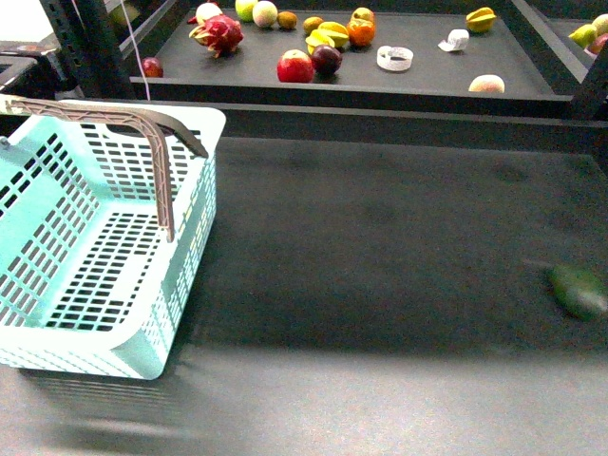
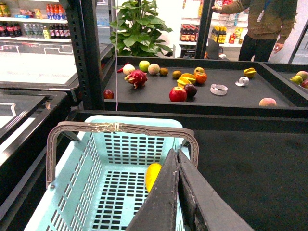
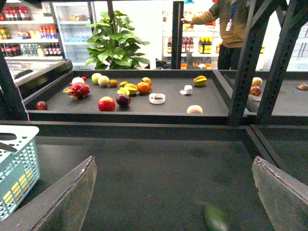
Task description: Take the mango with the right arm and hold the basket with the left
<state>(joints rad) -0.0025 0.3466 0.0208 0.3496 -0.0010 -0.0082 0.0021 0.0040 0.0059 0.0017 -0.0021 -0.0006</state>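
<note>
No legible text, brand, number or sign in any view. Bottles on shop shelves (image 2: 29, 26) carry coloured labels, too small and blurred to read. Drinks in glass-door fridge (image 3: 72, 29): labels unreadable. Badge on lanyard (image 3: 231, 21) of person at back: no readable print. Strip of tape on basket handle (image 2: 103, 127): blank.

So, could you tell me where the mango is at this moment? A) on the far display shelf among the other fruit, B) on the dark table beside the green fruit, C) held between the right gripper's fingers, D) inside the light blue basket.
D: the left wrist view shows the yellow mango lying on the floor of the basket, just behind the shut left gripper, while the right gripper is open and empty.
</note>
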